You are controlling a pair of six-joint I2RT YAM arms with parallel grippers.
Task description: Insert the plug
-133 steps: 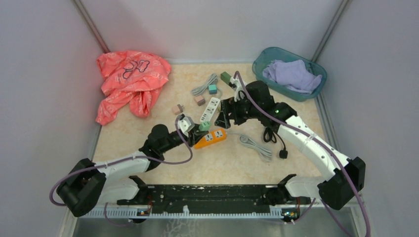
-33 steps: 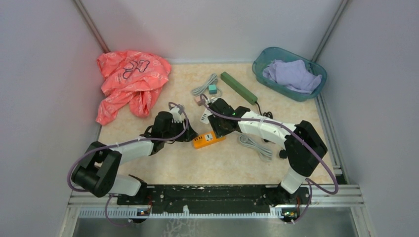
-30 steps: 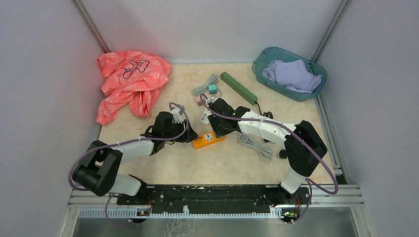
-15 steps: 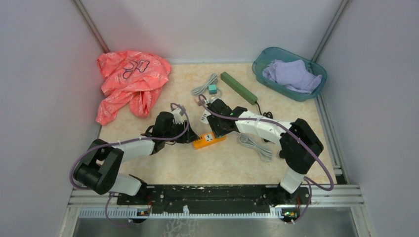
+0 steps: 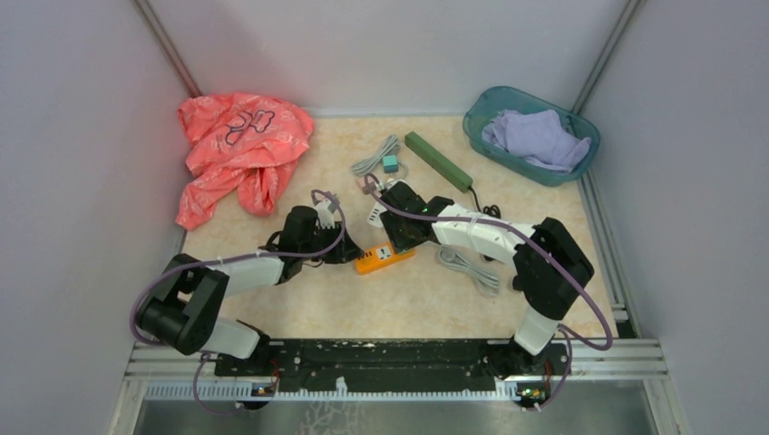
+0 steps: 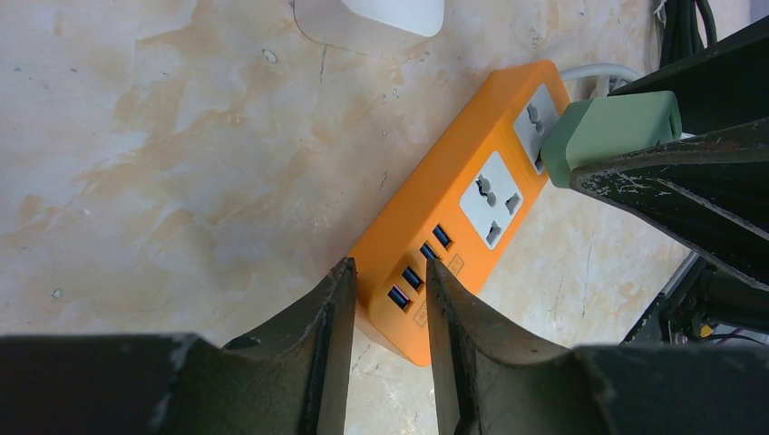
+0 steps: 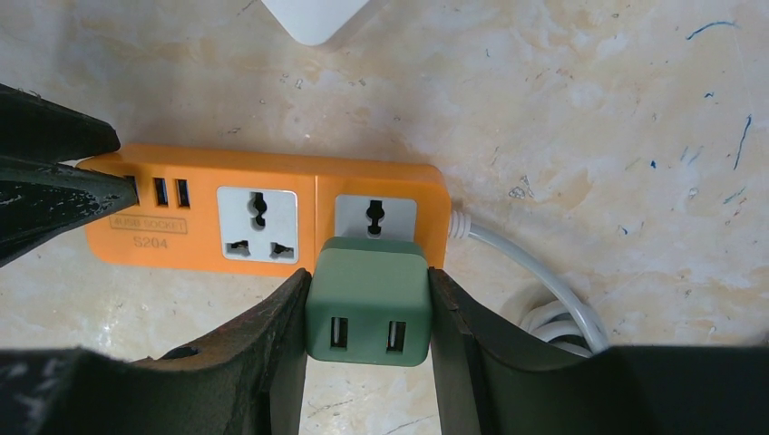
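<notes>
**Present state.** My right end effector (image 7: 369,304) is closed on the green plug (image 7: 367,272), one finger on each side of its body. The plug's two-port face points back towards my wrist. My left end effector (image 6: 388,281) has its jaws drawn down to a narrow slit over the USB end of the orange power strip (image 7: 313,181). I cannot tell whether they pinch that end or only stand over it.

**Governing relation.** The strip lies flat on the table (image 7: 589,109) between my two arms. Seen from above, its long axis runs from near-left to far-right, with the USB end towards my left arm and the white cord (image 7: 535,272) leaving the end towards my right. The plug sits against the end socket (image 7: 374,213), next to the cord, and covers its lower part. The middle socket (image 7: 258,224) is free. The prongs are hidden, so seating depth cannot be read. In my judgement, the coming move is a straight push along the plug's own axis into the socket face. The right arm drives, and the left arm keeps the strip from sliding along its length.

**Containers.** The teal basket (image 5: 473,116) at the far right holds a lilac cloth (image 5: 537,136) and stands well apart from the work.
</notes>
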